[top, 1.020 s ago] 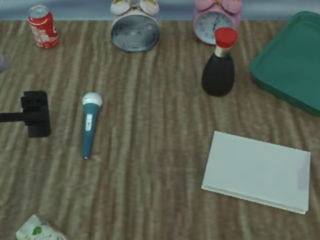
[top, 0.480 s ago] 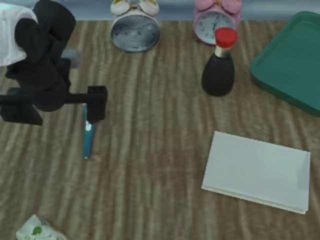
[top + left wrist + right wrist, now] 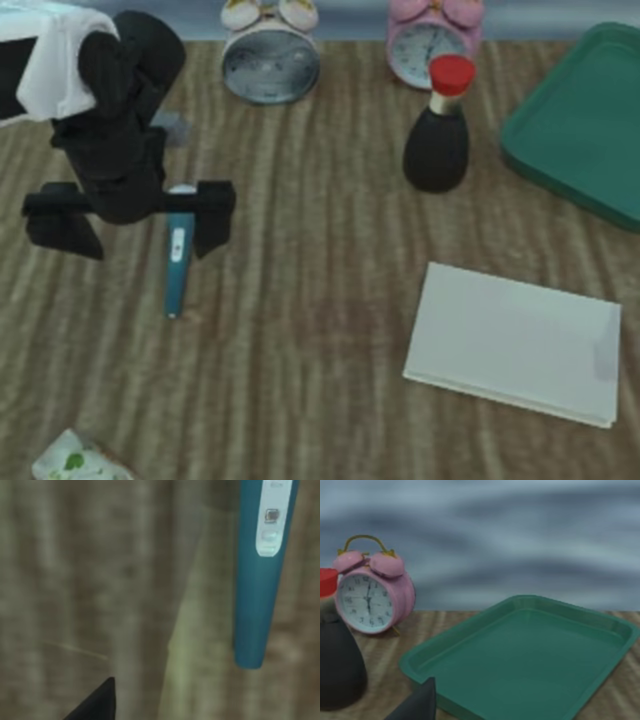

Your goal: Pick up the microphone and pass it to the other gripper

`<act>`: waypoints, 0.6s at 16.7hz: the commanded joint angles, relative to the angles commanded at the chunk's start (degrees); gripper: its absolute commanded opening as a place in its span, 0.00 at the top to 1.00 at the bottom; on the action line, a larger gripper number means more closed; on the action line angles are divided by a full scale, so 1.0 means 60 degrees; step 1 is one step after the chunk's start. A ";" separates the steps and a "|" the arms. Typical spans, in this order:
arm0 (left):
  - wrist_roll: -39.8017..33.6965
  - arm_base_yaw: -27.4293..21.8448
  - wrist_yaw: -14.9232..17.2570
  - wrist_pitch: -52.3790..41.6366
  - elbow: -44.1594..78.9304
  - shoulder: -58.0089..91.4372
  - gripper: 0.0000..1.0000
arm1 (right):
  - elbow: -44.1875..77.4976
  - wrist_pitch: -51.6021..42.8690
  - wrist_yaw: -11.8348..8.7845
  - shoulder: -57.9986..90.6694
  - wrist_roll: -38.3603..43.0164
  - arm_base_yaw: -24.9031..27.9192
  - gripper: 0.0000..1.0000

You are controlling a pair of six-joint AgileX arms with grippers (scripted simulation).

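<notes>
Teal microphone (image 3: 178, 262) lies flat on the wood table (image 3: 320, 400); the left gripper (image 3: 135, 225) hovers above its head, fingers spread wide, touching nothing.

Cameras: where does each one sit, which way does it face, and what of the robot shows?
Top view: above the table, looking down; left gripper over the microphone.
Left wrist view: looks down at the microphone; one fingertip shows.
Right wrist view: faces the green tray and pink clock; one fingertip shows.
Shared: microphone, tray, clock.
</notes>
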 joint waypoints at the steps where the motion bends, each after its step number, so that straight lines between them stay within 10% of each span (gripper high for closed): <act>1: 0.0010 0.0050 0.0003 0.0022 -0.0029 -0.0025 0.00 | 0.0000 0.0000 0.0000 0.0000 0.0000 0.0000 0.00; 10: 0.0103 0.0079 0.0019 0.2865 -0.1192 0.1593 0.00 | 0.0000 0.0000 0.0000 0.0000 0.0000 0.0000 0.00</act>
